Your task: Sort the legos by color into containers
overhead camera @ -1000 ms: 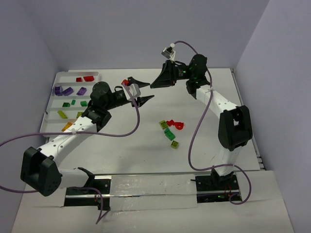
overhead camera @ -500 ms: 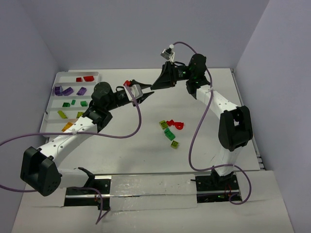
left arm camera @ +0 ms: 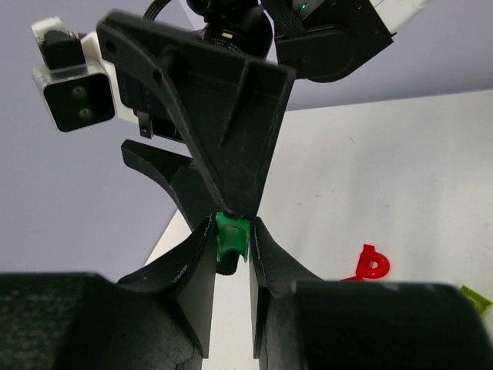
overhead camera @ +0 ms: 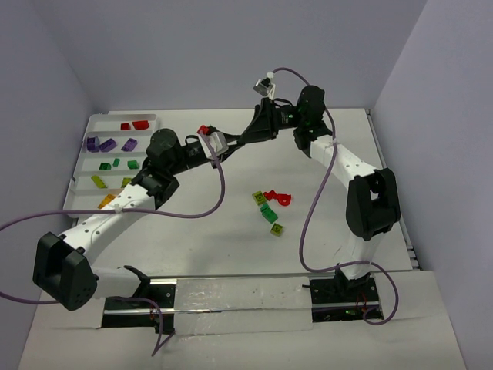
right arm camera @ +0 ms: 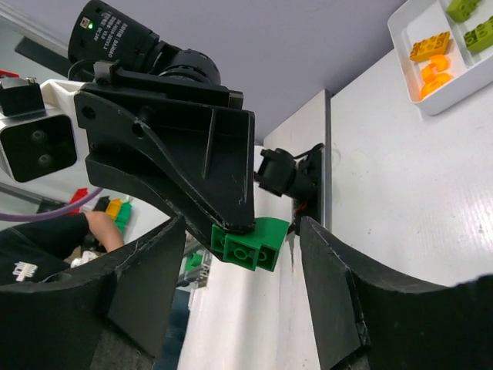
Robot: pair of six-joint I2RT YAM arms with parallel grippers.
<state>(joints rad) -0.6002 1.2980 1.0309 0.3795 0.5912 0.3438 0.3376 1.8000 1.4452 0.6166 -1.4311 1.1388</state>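
My left gripper (left arm camera: 231,228) is shut on a small dark green lego (left arm camera: 230,237), pinched between its fingertips above the table's far middle (overhead camera: 231,143). My right gripper (right arm camera: 240,228) is open, one finger on each side of that same green lego (right arm camera: 250,243), not touching it. The two grippers meet tip to tip in the top view, the right one (overhead camera: 245,139) coming from the right. The white tray (overhead camera: 91,122) at the far left holds red (overhead camera: 132,125), purple (overhead camera: 108,144), green (overhead camera: 115,163), lime (overhead camera: 98,182) and orange (overhead camera: 108,202) legos in separate compartments.
Loose legos lie right of the table's centre: a red piece (overhead camera: 277,198), a dark green one (overhead camera: 268,212) and two lime ones (overhead camera: 259,198) (overhead camera: 276,229). The red piece also shows in the left wrist view (left arm camera: 370,264). The tray's orange compartment (right arm camera: 431,62) shows in the right wrist view.
The left gripper, open a second ago, has moved up to the right gripper's tip and closed on the green lego. The two grippers now touch tip to tip.
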